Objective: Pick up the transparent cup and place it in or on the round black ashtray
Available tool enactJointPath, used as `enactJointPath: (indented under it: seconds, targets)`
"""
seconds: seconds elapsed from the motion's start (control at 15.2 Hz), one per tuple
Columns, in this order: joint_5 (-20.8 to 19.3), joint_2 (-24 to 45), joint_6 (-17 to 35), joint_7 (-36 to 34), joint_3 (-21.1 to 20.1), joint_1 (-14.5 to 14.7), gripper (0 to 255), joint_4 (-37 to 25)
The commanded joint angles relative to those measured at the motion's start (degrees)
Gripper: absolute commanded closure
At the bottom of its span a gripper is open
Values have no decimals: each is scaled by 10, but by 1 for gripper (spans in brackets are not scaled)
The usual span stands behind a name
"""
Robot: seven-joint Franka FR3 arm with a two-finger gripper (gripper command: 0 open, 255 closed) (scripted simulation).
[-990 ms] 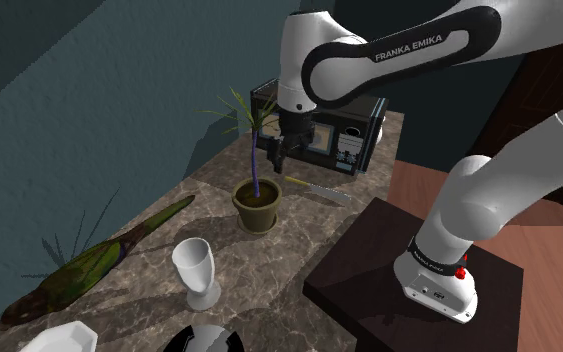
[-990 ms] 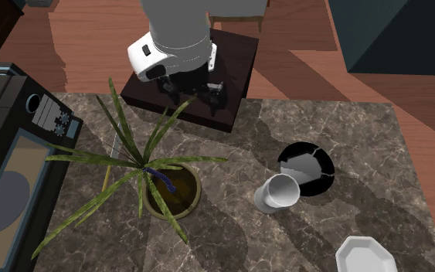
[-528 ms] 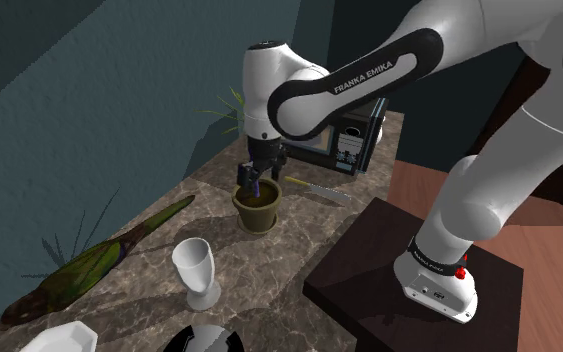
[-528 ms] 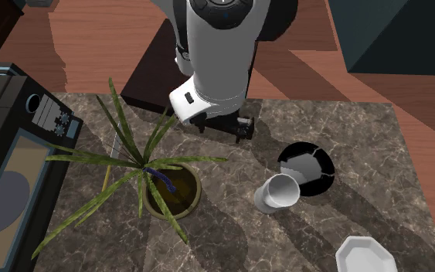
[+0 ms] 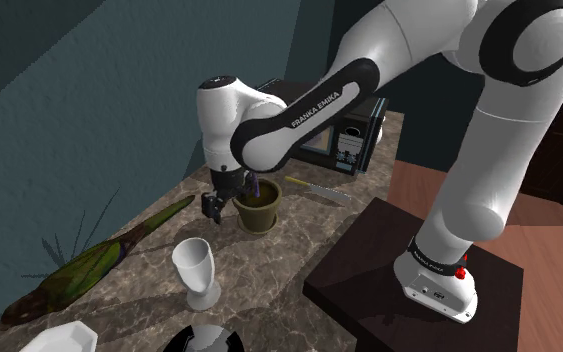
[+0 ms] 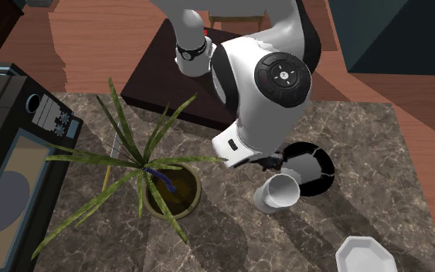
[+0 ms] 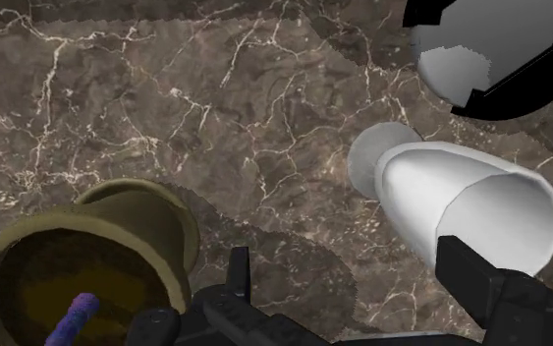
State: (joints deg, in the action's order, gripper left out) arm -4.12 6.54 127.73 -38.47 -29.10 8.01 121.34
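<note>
Hovering my pincer spread, empty, between pot and cup. Should shift over cup, straddle bowl, squeeze gently; ashtray just beside cup.

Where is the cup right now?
In the shoulder view the white cup stands upright at lower left, between the plant pot and the black ashtray.

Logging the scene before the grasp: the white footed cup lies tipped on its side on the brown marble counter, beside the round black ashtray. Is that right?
Not quite: the white footed cup stands upright on its foot, as the shoulder view shows. The rest holds: it is on the brown marble counter, beside the round black ashtray.
</note>
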Motion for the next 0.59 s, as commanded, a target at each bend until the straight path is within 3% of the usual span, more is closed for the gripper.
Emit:
enactJointPath:
  seconds: [0.0, 0.4, 0.53]
  targets:
    - [-32, 48, 8, -32, -3, 15, 0, -31]
    - [-106, 182, 2, -99, 12, 76, 0, -145]
    - [-111, 191, 14, -102, 16, 79, 0, -142]
